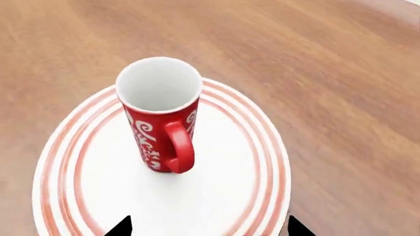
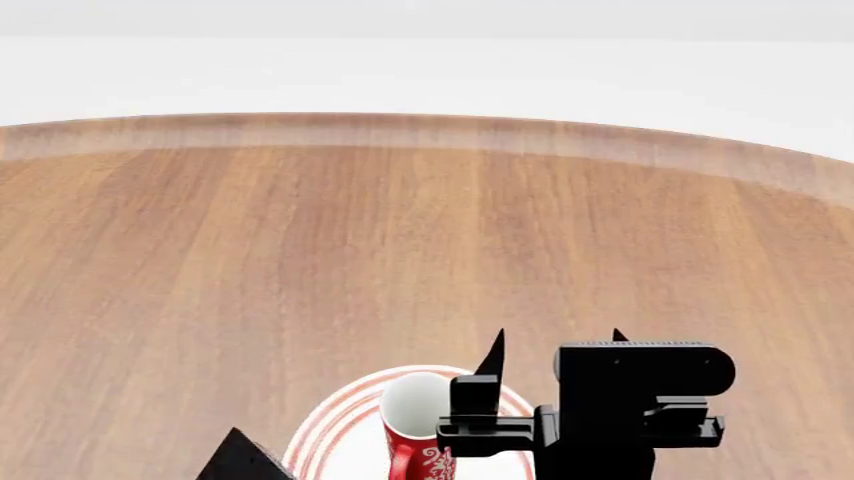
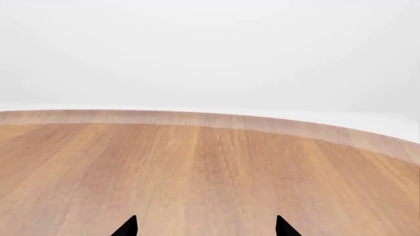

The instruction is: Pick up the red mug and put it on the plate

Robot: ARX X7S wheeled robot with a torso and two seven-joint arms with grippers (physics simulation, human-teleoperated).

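Observation:
The red mug (image 1: 161, 118) with its white floral pattern stands upright on the white plate with red rings (image 1: 253, 162), handle towards the left wrist camera. My left gripper (image 1: 210, 228) is open and empty, its fingertips over the plate's near rim, a short way back from the mug and not touching it. In the head view the mug (image 2: 416, 420) and the plate (image 2: 331, 428) sit at the bottom edge. My right gripper (image 2: 557, 347) is open and empty, held above the table just right of the mug; it also shows in the right wrist view (image 3: 204, 227).
The round wooden table (image 2: 400, 240) stretches bare beyond the plate to its far curved edge (image 2: 427, 130). A white floor or wall lies behind it. No other mugs show in these views.

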